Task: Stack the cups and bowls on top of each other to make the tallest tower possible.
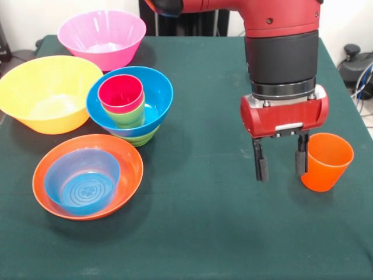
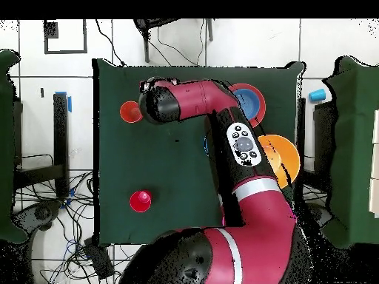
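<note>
Orange cup stands upright, mouth up, beside gripper.

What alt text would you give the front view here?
A red robot gripper hangs open beside an upright orange cup on a green table. To the picture's left, a blue bowl holds stacked cups, with three other bowls around it.

counter: dark green | tool: red body, black fingers | orange cup right of tool | wide blue bowl left of tool, holds red cup over light green cup | orange-red bowl holds translucent blue bowl, ringed bottom | yellow bowl | pink bowl | overhead: red cup by itself
</note>
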